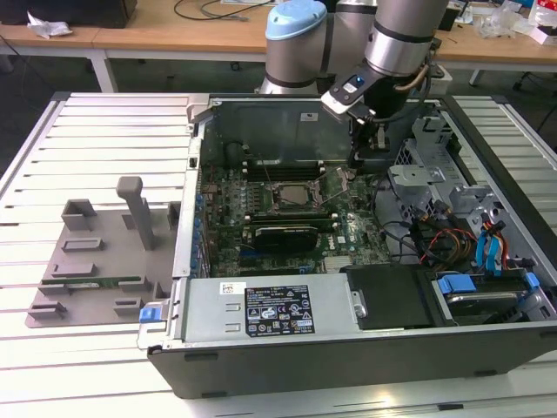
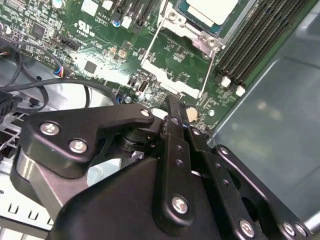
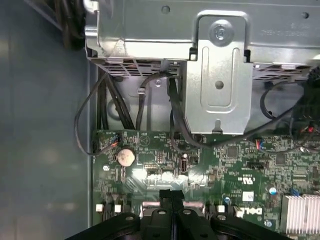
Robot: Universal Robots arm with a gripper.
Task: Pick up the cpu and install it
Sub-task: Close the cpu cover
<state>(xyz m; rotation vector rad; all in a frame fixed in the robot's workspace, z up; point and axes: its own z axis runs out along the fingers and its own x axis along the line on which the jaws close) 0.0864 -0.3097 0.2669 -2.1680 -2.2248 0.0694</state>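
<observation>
The cpu [image 2: 212,9] shows its silvery-white top plate inside the metal socket frame on the green motherboard. In the exterior view the cpu [image 1: 291,195] lies in the socket at the middle of the open computer case [image 1: 261,366]. My gripper [image 1: 359,161] hangs over the board, to the exterior view's right of the socket. Both wrist views show the black fingers [image 3: 165,196] pressed together, with nothing visible between them. The gripper [image 2: 170,102] tips sit low over the board near a coin battery [image 3: 125,157], a short way from the socket frame.
A thin wire lever [image 2: 209,70] runs beside the socket frame. Memory slots [image 2: 255,45] flank the socket. A metal drive cage [image 3: 215,75] and black cables [image 3: 105,110] lie close by. The power supply [image 1: 261,309] lines the case front. A grey fixture tray [image 1: 96,252] sits at the exterior view's left.
</observation>
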